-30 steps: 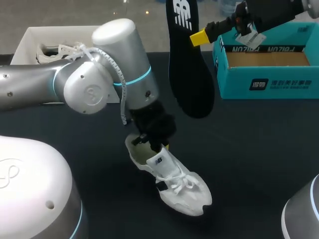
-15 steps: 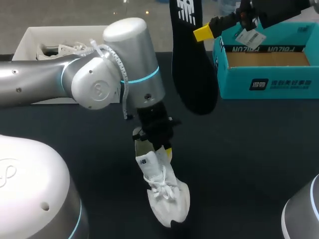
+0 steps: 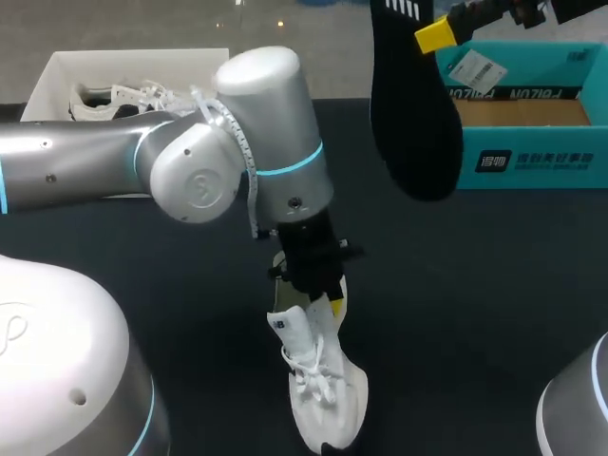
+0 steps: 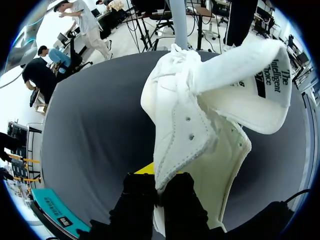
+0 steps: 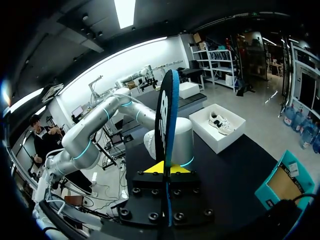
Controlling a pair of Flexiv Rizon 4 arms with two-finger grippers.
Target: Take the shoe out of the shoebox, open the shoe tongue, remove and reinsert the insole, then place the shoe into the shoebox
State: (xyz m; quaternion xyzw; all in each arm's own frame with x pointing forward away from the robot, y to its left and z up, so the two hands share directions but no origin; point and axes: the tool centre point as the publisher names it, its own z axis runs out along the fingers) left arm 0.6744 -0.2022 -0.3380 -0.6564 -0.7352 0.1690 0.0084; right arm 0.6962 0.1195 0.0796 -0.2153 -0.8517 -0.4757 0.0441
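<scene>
A white shoe (image 3: pixel 323 394) hangs toe-down over the dark table, its tongue (image 4: pixel 250 70) folded out. My left gripper (image 3: pixel 323 300) is shut on the side edge of the shoe's opening; in the left wrist view the gripper (image 4: pixel 157 192) pinches that white edge of the shoe (image 4: pixel 200 125). High at the back right my right gripper (image 3: pixel 439 34) is shut on a black insole (image 3: pixel 410 123), which hangs down in front of the teal shoebox (image 3: pixel 532 157). From the right wrist the insole (image 5: pixel 167 110) shows edge-on, rising from between the gripper's (image 5: pixel 165 169) yellow tips.
A white box (image 3: pixel 52 76) at the back left holds a second white shoe (image 3: pixel 100 95). The teal shoebox stands open at the back right, showing its brown floor. My left arm's big elbow (image 3: pixel 237 133) spans the middle left of the table.
My left arm moved right with the shoe and turned it, so the toe now points towards the front edge. My right gripper carried the insole to the right.
</scene>
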